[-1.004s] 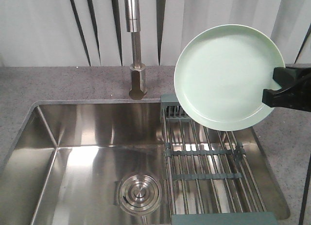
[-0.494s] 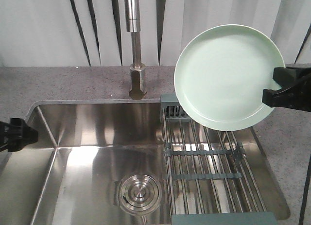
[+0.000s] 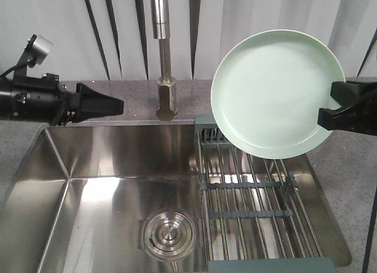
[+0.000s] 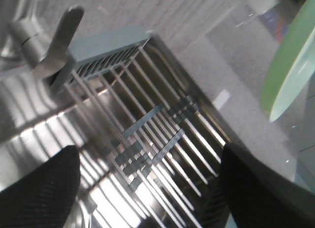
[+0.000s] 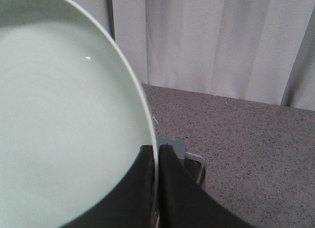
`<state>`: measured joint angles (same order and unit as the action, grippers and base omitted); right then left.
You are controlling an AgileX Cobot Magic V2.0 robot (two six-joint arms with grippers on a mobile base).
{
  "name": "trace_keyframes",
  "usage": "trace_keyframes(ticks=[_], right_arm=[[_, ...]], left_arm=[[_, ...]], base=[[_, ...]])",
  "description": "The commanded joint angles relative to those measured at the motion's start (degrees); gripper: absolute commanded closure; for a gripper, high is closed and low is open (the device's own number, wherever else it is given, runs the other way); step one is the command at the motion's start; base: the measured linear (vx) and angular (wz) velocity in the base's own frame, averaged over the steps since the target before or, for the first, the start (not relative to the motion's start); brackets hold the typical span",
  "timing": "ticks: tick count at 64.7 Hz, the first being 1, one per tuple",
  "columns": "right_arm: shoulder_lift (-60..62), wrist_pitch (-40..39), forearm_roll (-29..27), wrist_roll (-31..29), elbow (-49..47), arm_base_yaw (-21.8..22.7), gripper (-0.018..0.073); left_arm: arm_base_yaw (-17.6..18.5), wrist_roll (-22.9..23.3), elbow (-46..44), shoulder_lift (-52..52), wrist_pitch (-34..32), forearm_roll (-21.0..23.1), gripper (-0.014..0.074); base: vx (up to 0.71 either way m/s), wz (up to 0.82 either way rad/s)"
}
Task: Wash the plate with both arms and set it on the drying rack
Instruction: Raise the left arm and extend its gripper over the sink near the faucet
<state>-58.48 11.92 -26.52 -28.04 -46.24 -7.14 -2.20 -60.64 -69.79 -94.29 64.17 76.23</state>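
Right tool (image 3: 331, 109) is clamped on the plate (image 3: 271, 90) rim, holding it upright with its face exposed for washing; the rack (image 3: 247, 202) lies below. Left tool (image 3: 112, 104), fingers apart, points toward it.

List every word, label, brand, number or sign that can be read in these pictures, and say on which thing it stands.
None: no text can be read in any view.
The plate, the drying rack, the sink and the faucet are plain.
The left arm and the right arm show no readable label.
A dark patch in the left wrist view is too blurred to tell.
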Motion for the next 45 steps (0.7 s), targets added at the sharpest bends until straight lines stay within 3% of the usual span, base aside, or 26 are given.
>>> trace_keyframes(ticks=[1, 12, 28, 45], right_arm=[[1.0, -4.2, -0.5, -0.4, -1.6, 0.2, 0.0564], [1.0, -4.2, -0.5, -0.4, -1.6, 0.2, 0.0564], [1.0, -4.2, -0.5, -0.4, -1.6, 0.2, 0.0564], [1.0, -4.2, -0.5, -0.4, -1.6, 0.2, 0.0564]], left_arm=[[0.0, -1.5, -7.7, -2.1, 4.9, 6.8, 0.0044], [1.9, -0.3, -21.0, -10.2, 7.6, 5.9, 0.0044], [7.9, 3.3, -38.1, -22.1, 7.6, 5.1, 0.0044], [10.0, 5.9, -49.7, -31.0, 7.6, 5.0, 0.0044]], base=[[0.00, 0.00], [0.00, 0.00], [0.00, 0.00], [0.00, 0.00]])
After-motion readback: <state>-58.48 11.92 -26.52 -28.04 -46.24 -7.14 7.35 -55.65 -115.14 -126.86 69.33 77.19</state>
